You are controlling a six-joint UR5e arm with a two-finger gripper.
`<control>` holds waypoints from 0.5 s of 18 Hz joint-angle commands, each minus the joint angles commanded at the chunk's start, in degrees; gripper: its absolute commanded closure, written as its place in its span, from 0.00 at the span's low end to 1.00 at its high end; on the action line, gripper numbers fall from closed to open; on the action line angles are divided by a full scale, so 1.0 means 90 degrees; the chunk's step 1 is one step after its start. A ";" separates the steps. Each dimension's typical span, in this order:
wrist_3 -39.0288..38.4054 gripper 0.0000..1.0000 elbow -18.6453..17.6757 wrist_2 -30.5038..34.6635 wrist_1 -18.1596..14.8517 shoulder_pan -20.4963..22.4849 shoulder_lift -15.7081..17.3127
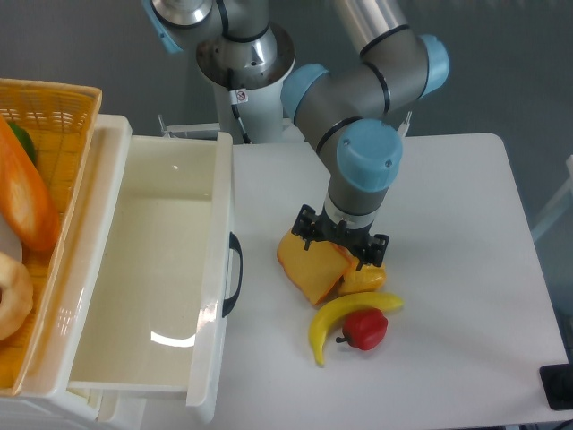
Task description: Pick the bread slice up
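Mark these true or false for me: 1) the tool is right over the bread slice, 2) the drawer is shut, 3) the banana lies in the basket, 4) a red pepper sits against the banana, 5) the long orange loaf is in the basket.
1) True: the tool sits on top of the bread slice; its fingers are hidden.
2) False: the drawer is pulled open.
3) False: the banana lies on the table, in front of the slice.
4) True: the red pepper touches the banana.
5) True: the long orange loaf rests in the basket.
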 joint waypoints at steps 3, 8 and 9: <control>0.0018 0.00 -0.0020 0.0029 0.0010 0.0000 -0.0088; 0.0009 0.00 -0.0311 0.0078 -0.0059 0.0233 0.0009; -0.0001 0.00 -0.0351 0.0068 -0.0088 0.0379 0.0125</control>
